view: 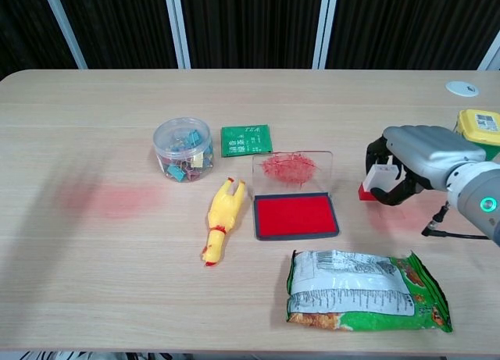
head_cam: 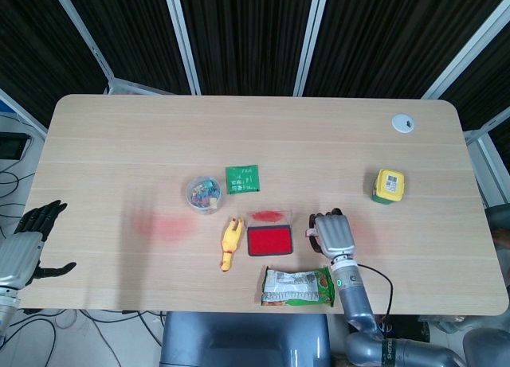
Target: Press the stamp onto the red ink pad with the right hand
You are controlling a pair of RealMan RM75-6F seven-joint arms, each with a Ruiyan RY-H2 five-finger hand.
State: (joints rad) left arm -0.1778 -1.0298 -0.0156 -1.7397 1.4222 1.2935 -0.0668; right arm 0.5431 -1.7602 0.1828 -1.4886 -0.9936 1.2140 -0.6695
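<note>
The red ink pad point(view: 296, 215) point(head_cam: 269, 240) lies open in a dark tray, its clear lid standing behind it, smeared red. My right hand point(view: 412, 163) point(head_cam: 332, 234) hovers just right of the pad and grips the stamp point(view: 377, 180), a white block with a red base, its base a little above the table. In the head view only a sliver of the stamp point(head_cam: 311, 233) peeks out at the hand's left. My left hand point(head_cam: 25, 244) hangs open off the table's left edge, holding nothing.
A yellow rubber chicken point(view: 221, 219) lies left of the pad. A snack bag point(view: 363, 290) lies in front of it. A jar of clips point(view: 183, 147) and a green packet point(view: 247, 140) sit behind. A yellow-green container point(view: 479, 131) stands far right. A red stain point(view: 117, 201) marks the table.
</note>
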